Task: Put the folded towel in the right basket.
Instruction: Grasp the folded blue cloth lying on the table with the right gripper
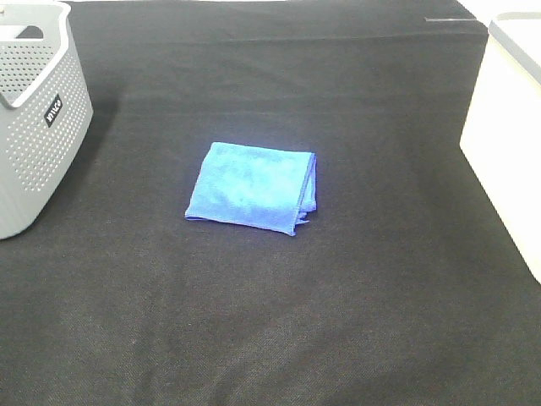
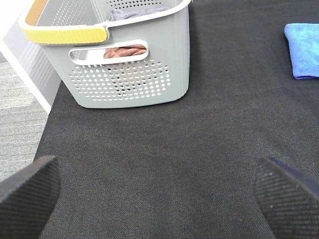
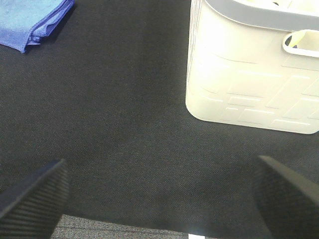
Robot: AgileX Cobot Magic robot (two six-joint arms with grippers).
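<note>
Starting at the left gripper (image 2: 159,199): spread wide, dark ribbed fingertips (image 2: 27,194) far apart, clutching nothing, just hanging over the black tablecloth (image 2: 159,144). Same deal with the right gripper (image 3: 159,199): splayed wide and empty above that same cloth. Moving out from the left one: grey perforated basket (image 2: 139,74) just ahead, upright, with a yellow grip (image 2: 65,34) on the rim and something brownish (image 2: 124,51) peeking through the handle slot. Out from the right one: cream-coloured right basket (image 3: 239,84) close by, upright too, topped with a grey rim (image 3: 259,15). Contents too washed out to make out. Further out, toward the middle of the tablecloth: the folded blue towel (image 1: 252,186), lying flat, roughly between the two baskets and well apart from both. Well apart from either gripper too, only part of it caught in each wrist view. Layered edges turned toward the right basket's side, smooth fold toward the grey one. Not in the right basket yet, so task not done.
</note>
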